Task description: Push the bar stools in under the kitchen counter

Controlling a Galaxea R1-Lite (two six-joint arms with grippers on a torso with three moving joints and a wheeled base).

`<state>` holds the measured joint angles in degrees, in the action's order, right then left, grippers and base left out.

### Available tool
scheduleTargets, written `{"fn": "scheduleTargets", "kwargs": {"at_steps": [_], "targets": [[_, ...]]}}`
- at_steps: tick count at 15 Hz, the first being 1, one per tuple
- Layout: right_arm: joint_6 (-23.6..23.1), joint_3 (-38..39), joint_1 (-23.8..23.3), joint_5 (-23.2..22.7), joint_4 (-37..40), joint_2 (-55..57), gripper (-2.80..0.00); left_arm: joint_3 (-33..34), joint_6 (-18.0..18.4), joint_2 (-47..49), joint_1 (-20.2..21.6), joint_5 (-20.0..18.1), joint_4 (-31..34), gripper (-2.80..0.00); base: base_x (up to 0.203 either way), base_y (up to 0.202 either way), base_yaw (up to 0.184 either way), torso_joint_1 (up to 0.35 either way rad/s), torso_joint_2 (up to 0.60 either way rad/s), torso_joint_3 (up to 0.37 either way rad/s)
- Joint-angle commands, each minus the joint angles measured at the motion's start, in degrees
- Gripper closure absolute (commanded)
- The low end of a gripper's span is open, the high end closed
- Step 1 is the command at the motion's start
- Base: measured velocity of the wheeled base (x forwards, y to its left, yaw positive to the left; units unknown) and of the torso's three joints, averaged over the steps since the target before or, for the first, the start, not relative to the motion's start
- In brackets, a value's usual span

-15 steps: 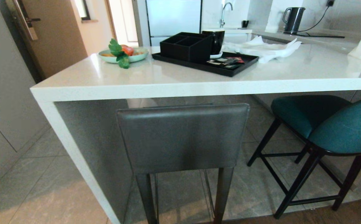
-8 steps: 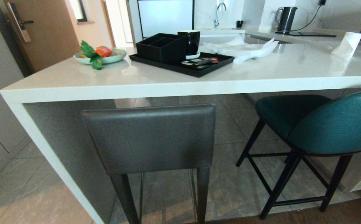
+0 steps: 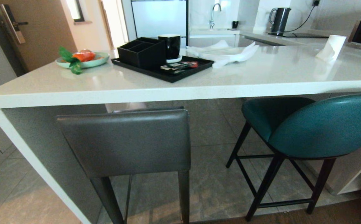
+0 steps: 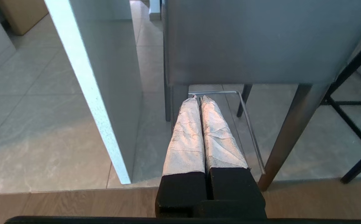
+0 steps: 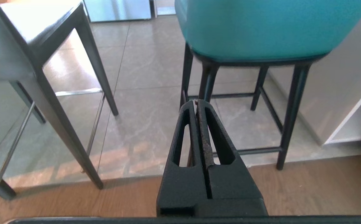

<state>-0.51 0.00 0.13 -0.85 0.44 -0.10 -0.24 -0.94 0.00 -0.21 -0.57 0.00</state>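
- Head view: no writing can be read anywhere; the small packets [image 3: 180,65] on the black tray [image 3: 164,75] carry print too small to make out. The white table [image 3: 174,90] runs across the view, its right end cut off by the edge. The grey stool [image 3: 127,141] stands at the left, its back below the table's front edge and beside the white panel leg [image 3: 34,161]; its seat is hidden behind the back. The teal stool [image 3: 307,127] stands at the right, seat partly under the slab, back outside it. On the table are a plate of fruit [image 3: 80,59], a black organiser [image 3: 141,53], a black mug [image 3: 171,46], white cloths [image 3: 227,53] and a paper roll [image 3: 331,48]. Behind are a tap [image 3: 213,14] and a kettle [image 3: 279,18]. Neither arm shows here.
- Left wrist view: the left gripper [image 4: 200,99], its wrapped jaws pressed together and holding nothing, points at the grey stool's chrome footrest [image 4: 217,92], apart from it. The panel leg stands just beside the stool.
- Right wrist view: the right gripper [image 5: 196,104], jaws closed and empty, points at the teal stool's thin black legs [image 5: 293,112]. The grey stool is cut off at one side.
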Motion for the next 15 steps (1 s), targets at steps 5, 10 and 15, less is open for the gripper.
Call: {"fn": "scheduleTargets", "kwargs": {"at_steps": [5,10,15], "targets": [[-0.10,0.00,0.07,-0.03,0.00,0.10,0.00,-0.02,-0.03,0.09,0.03,-0.04,0.00,0.00,0.000,0.000,0.000,0.157,-0.42,-0.266],[-0.09,0.00,0.04,-0.03,0.00,0.10,0.00,-0.02,-0.29,0.09,0.03,0.05,-0.01,0.00,0.000,0.000,0.000,0.038,-0.10,-0.060],[0.07,0.00,0.04,-0.03,-0.09,0.10,0.00,-0.02,-0.30,0.09,0.03,0.05,-0.01,0.00,0.000,0.000,0.000,0.000,0.00,0.000]]}}
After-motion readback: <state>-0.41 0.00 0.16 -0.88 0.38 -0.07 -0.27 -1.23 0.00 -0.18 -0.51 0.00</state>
